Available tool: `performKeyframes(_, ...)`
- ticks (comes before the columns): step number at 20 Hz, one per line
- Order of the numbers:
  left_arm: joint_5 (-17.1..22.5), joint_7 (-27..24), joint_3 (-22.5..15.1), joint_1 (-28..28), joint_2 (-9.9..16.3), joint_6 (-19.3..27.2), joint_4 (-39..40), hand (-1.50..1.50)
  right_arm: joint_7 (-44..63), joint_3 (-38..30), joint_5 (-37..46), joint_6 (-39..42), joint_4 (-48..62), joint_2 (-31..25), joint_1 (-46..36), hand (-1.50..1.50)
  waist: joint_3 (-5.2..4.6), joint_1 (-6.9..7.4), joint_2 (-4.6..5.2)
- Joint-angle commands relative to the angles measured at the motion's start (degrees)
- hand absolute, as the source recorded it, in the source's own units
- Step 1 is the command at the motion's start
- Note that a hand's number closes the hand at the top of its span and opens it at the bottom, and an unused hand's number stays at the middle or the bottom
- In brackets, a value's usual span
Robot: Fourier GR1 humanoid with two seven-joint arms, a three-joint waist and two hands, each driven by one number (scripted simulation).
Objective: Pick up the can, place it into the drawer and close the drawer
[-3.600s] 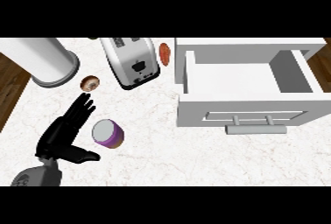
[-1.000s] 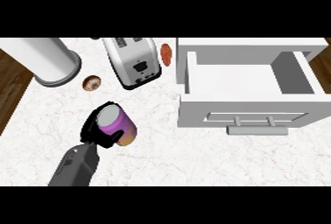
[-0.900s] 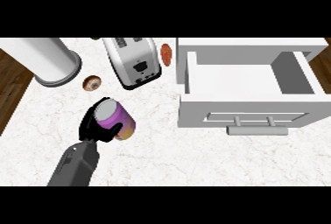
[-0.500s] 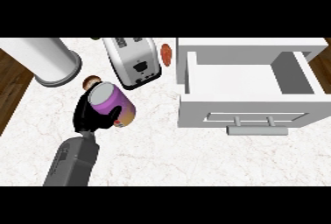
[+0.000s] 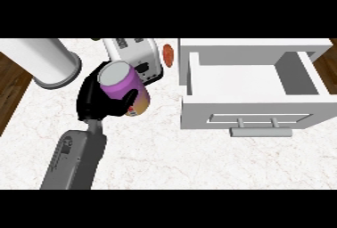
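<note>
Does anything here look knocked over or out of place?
Nothing looks spilled or broken. The can is off the counter only because the left hand is curled round it, carrying it tilted. The drawer stands open with nothing visible inside.

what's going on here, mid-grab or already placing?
Mid-carry. The left hand is curled round the purple can, holding it above the counter in front of the toaster. The drawer to its right is open with nothing visible inside, so the can isn't placed yet. The right hand isn't in view.

A boxy grey forearm [image 5: 74, 159] ends in a glossy black left hand [image 5: 95, 97].
</note>
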Motion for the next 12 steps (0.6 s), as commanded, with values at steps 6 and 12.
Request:
performKeyframes(6, -2.49, 5.19, -0.44, -12.34, 0.07, 5.44, 3.2, 1.5, -1.77, 4.58, 4.34, -2.72, -0.21, 0.08, -1.17, -1.5, -0.01, -0.46, 0.23)
performKeyframes(12, -2.97, 11.84, -5.68, -20.97, -0.15, 14.8, 2.32, 1.5, -1.17, 2.71, 3.61, -0.6, 3.88, -0.94, -3.16, -1.5, 0.01, -0.55, 0.23)
